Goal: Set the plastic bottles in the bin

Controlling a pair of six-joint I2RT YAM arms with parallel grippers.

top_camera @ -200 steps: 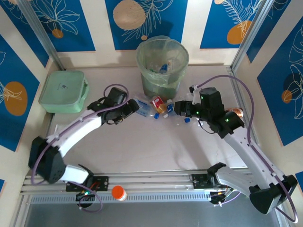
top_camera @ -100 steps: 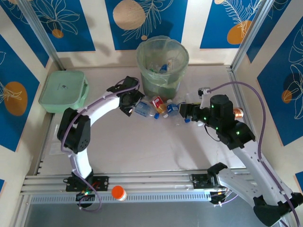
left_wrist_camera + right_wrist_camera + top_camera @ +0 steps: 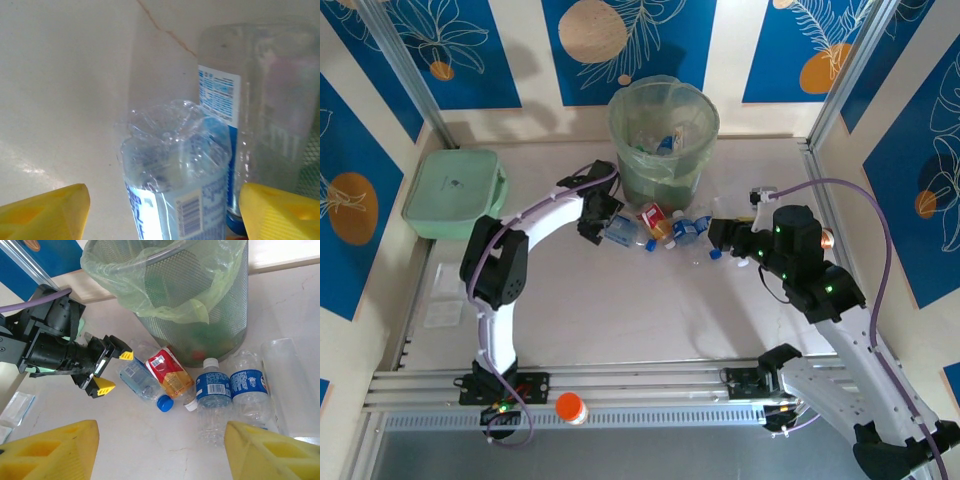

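Lying on its side just in front of the bin [image 3: 215, 325], the blue-capped bottle [image 3: 142, 382] sits between the parted jaws of the left tool [image 3: 116, 371], not yet gripped. The pick is in hand; next, I judge, comes a pinch, a lift and a carry over the bin's rim. Beside it, more bottles [image 3: 212, 390] wait on the worktop [image 3: 620, 310]; the right tool [image 3: 160, 452] hovers wide and empty.
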